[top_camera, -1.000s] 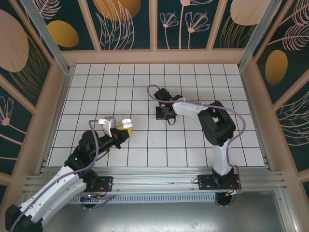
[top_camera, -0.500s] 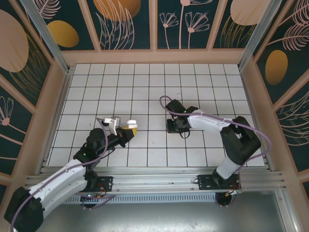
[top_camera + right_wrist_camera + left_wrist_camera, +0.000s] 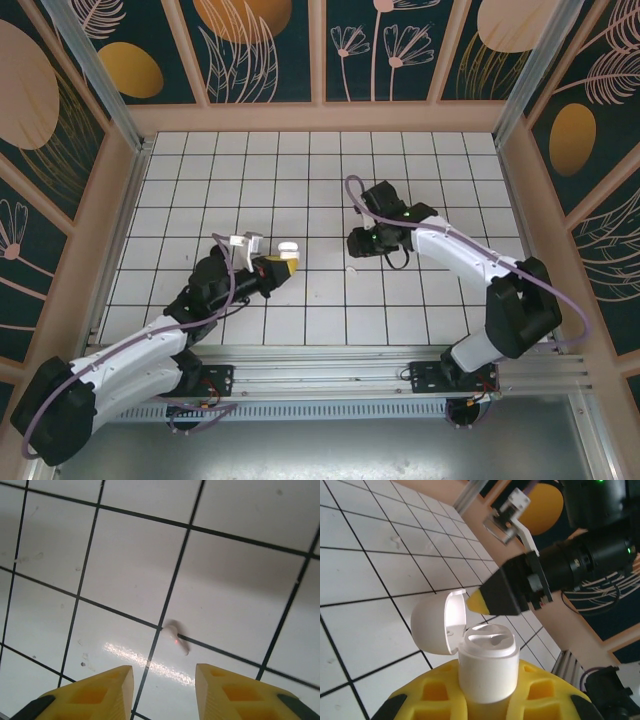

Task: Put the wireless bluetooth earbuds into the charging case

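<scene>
White glossy plastic makes the charging case [image 3: 487, 672], a short round cylinder with a smooth domed lid [image 3: 435, 630] swung open on its hinge. We see the left gripper [image 3: 487, 697] clamped tight on the lower part of the case, with ribbed yellow fingers on both sides.

To the right of the case, a small white earbud [image 3: 176, 638] with a short stem lies on a dark grid line of the shiny white tiles [image 3: 125, 570]. It touches nothing, and bare floor surrounds it on every side.

Above the earbud hangs the right gripper [image 3: 162, 692], its jaws moderately apart and holding nothing.

Compared with the earlier top view, the case has moved a little to the right. The earbud, not visible then, now lies free on the floor.
</scene>
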`<act>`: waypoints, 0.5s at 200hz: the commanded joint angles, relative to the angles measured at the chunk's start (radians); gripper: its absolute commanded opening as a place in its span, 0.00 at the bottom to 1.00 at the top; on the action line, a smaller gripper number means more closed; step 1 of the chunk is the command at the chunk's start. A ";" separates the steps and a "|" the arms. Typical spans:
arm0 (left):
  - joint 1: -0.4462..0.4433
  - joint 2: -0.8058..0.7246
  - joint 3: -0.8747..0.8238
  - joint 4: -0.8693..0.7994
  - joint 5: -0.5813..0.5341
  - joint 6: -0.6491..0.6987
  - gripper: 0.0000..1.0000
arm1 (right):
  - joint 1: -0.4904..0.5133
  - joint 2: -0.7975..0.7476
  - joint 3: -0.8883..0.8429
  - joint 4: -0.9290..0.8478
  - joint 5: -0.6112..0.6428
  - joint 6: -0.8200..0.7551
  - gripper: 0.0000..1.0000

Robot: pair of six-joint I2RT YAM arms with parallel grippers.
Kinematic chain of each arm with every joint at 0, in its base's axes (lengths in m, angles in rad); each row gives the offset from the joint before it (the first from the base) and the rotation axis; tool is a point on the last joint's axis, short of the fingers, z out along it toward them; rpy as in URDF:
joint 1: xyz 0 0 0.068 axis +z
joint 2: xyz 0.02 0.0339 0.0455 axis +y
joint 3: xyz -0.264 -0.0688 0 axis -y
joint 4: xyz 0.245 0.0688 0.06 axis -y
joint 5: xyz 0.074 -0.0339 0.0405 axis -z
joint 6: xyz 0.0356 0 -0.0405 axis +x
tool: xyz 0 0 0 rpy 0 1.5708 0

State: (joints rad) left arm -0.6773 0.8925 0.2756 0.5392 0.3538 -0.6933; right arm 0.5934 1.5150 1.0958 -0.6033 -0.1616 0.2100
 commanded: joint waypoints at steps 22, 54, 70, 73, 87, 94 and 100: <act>-0.094 0.024 -0.012 0.089 -0.101 -0.059 0.00 | -0.003 0.133 -0.011 0.104 -0.017 -0.167 0.38; -0.133 0.024 -0.040 0.085 -0.139 -0.083 0.00 | -0.007 0.217 -0.055 0.163 -0.104 -0.115 0.39; -0.133 0.002 -0.058 0.063 -0.161 -0.089 0.00 | -0.009 0.227 -0.088 0.191 -0.148 -0.086 0.39; -0.134 -0.003 -0.060 0.058 -0.164 -0.087 0.00 | -0.008 0.227 -0.095 0.196 -0.157 -0.080 0.39; -0.133 -0.028 -0.065 0.032 -0.178 -0.083 0.00 | -0.008 0.221 -0.127 0.222 -0.200 -0.051 0.39; -0.134 -0.038 -0.067 0.022 -0.185 -0.078 0.00 | -0.008 0.216 -0.143 0.234 -0.217 -0.038 0.39; -0.133 -0.046 -0.069 0.013 -0.189 -0.074 0.00 | -0.008 0.213 -0.156 0.245 -0.226 -0.023 0.39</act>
State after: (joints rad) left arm -0.8055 0.8883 0.2180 0.5659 0.2089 -0.7647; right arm 0.5903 1.7374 0.9863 -0.4282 -0.2916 0.1314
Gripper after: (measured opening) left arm 0.105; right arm 0.390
